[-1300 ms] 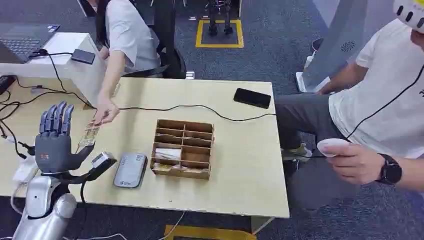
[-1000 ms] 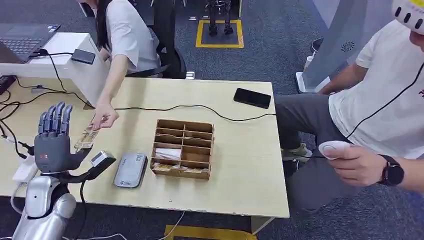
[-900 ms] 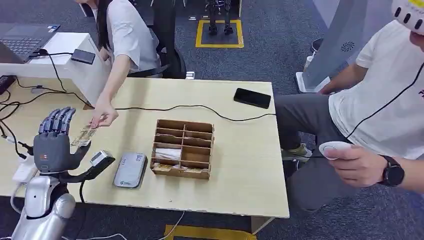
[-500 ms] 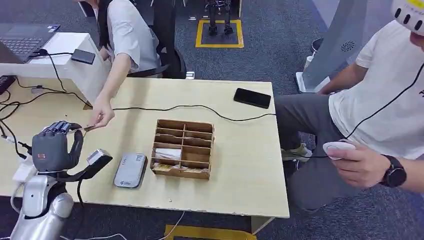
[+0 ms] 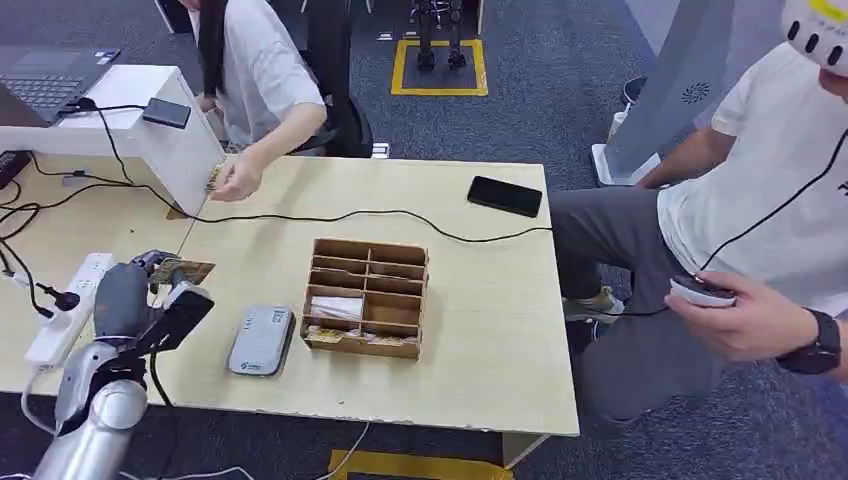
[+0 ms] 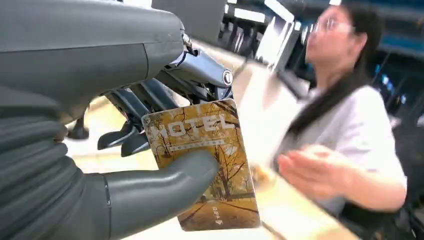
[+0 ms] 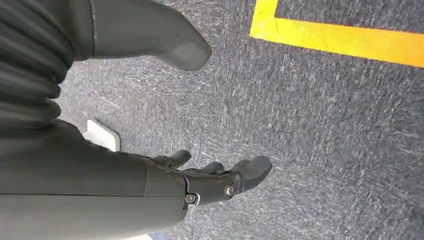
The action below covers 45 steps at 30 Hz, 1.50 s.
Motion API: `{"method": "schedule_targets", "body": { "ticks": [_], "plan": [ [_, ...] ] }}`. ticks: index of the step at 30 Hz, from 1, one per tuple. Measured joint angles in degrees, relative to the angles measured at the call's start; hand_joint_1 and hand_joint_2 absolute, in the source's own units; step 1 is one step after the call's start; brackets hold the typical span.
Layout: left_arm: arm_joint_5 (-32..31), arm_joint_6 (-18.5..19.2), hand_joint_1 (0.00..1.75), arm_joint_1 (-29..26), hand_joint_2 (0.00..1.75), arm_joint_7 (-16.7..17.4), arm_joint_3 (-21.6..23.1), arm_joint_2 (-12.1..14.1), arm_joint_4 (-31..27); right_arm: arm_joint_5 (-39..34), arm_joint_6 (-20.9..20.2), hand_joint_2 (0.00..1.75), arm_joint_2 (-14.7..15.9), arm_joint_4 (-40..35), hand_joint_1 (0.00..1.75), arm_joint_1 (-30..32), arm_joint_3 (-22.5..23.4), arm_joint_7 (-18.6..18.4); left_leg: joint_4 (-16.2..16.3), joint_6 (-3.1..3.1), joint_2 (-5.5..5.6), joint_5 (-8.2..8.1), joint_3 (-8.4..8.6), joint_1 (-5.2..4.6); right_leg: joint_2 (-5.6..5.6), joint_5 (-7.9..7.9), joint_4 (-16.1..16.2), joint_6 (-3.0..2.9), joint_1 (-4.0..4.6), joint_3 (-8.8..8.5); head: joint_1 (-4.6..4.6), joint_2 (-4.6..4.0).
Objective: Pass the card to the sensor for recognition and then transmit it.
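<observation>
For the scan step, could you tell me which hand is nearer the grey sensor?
Left: the left hand holds the card beside the sensor; the right hand hangs over the floor.

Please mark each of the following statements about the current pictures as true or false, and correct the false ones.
1. The left hand holds the yellow-brown hotel card with the autumn tree picture. True.
2. The right hand holds a black phone. False: it hangs over the grey carpet floor with its fingers apart and nothing in it.
3. The flat grey card sensor lies beside the wooden box with compartments on the light wooden table. True.
4. The card is resting on the sensor. False: the card is held apart from it, on the side away from the box.
5. The black phone lies on the table beyond the box. True.
</observation>
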<state>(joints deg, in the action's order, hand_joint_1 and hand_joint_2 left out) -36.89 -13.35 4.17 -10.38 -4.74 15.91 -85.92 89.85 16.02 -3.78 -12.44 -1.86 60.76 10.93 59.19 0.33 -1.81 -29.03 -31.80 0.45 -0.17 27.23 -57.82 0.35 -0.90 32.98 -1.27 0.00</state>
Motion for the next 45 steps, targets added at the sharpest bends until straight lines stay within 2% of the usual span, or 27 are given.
{"method": "schedule_targets", "body": {
  "ticks": [2,8,12,17,22,27,32,36,45],
  "plan": [
    [5.82,5.66,1.75,0.00,1.75,1.48,0.00,-0.35,-0.42,-0.50,0.18,1.75,-0.07,0.00,0.00,0.02,0.02,-0.24,0.00,0.00,0.00,0.00,0.00,-0.01,0.00,0.00,0.00,0.00,-0.01,0.00,-0.02,0.00],
    [18.27,15.06,1.75,-2.16,1.75,2.49,0.00,-0.92,-2.58,-0.70,0.26,1.75,-0.24,0.00,0.00,0.25,0.44,-0.39,0.00,0.01,-0.02,-0.02,-0.01,0.00,0.01,0.01,0.00,0.00,0.00,0.01,0.02,0.00],
    [22.46,18.28,1.75,-5.84,1.75,2.90,0.00,-0.90,-5.24,-0.70,0.46,1.75,-0.26,0.00,0.00,0.51,0.83,-0.46,-0.01,0.02,-0.04,-0.03,-0.03,0.00,0.04,0.03,0.00,-0.01,0.00,0.03,0.00,0.00],
    [24.78,21.19,1.75,-9.12,1.75,6.00,0.07,-0.26,-8.57,-0.72,1.16,1.75,-0.31,0.00,0.00,0.59,1.18,-0.96,-0.01,0.02,-0.02,-0.03,-0.04,0.00,0.02,0.05,0.00,0.00,0.00,0.04,0.02,0.00],
    [18.15,20.03,1.75,-10.07,1.75,8.68,1.88,0.72,-9.44,-0.70,1.20,1.75,-0.46,0.00,0.00,0.58,1.73,-0.96,0.00,0.02,0.00,-0.03,-0.03,0.00,-0.02,0.05,0.00,0.01,0.00,0.02,0.02,0.00],
    [11.40,16.29,1.75,-9.78,1.75,10.77,4.94,0.37,-8.70,-0.44,1.18,1.75,-0.74,0.00,0.00,0.54,1.75,-0.98,0.00,0.02,0.00,-0.03,-0.01,-0.01,-0.01,0.04,0.00,0.00,0.00,0.02,0.02,0.00],
    [9.65,12.99,1.75,-8.33,1.75,11.89,7.15,-2.09,-6.95,0.31,1.18,1.75,-0.92,0.00,0.00,0.48,1.73,-1.40,0.00,0.03,0.00,-0.03,-0.03,-0.02,-0.01,0.04,0.01,0.01,-0.02,0.02,0.02,0.00],
    [9.35,11.75,1.75,-6.63,1.75,12.04,8.15,-3.85,-5.36,0.28,1.16,1.75,-1.03,0.00,0.00,0.51,1.73,-1.49,0.00,0.03,0.02,-0.03,-0.03,-0.03,-0.03,0.04,0.01,0.01,-0.02,0.02,0.02,0.00],
    [6.35,7.60,1.75,-3.90,1.75,12.78,8.33,-6.47,-2.01,0.31,0.98,1.75,-1.03,0.00,0.00,0.41,1.14,-1.62,0.00,0.03,-0.02,-0.03,-0.02,-0.02,0.00,0.02,0.01,0.00,-0.01,0.02,0.00,0.00]
  ]
}}
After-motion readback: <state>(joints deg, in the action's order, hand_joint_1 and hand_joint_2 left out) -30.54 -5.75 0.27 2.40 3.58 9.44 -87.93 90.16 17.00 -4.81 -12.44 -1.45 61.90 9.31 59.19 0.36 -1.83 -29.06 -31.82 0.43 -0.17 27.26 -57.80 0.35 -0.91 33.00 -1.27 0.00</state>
